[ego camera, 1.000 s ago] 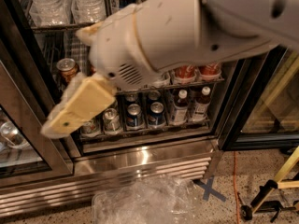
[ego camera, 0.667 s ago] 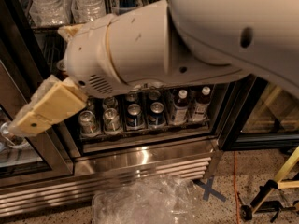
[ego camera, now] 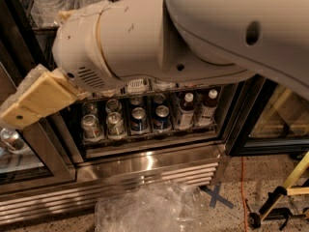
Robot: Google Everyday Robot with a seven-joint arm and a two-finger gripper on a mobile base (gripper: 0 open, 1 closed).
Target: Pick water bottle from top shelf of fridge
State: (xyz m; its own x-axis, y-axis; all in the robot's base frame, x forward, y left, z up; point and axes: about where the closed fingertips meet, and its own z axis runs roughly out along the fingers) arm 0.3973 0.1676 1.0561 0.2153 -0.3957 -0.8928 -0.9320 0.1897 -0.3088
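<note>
My cream-coloured gripper (ego camera: pixel 26 105) hangs at the left, before the tall glass-door fridge (ego camera: pixel 145 164); my thick white arm (ego camera: pixel 159 37) crosses above the metal drink cans (ego camera: pixel 139 120).

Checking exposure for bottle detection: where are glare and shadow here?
Camera view: glare streaks the stainless steel fridge base; the soda-can rack is well lit; the cream robot arm fills the upper frame; the tan flat gripper sits mid-left, evenly lit.

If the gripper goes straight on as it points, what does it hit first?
Probably the glass door of the fridge at the picture's left: the gripper, just above it, points down-left toward it, though depth is unclear.
</note>
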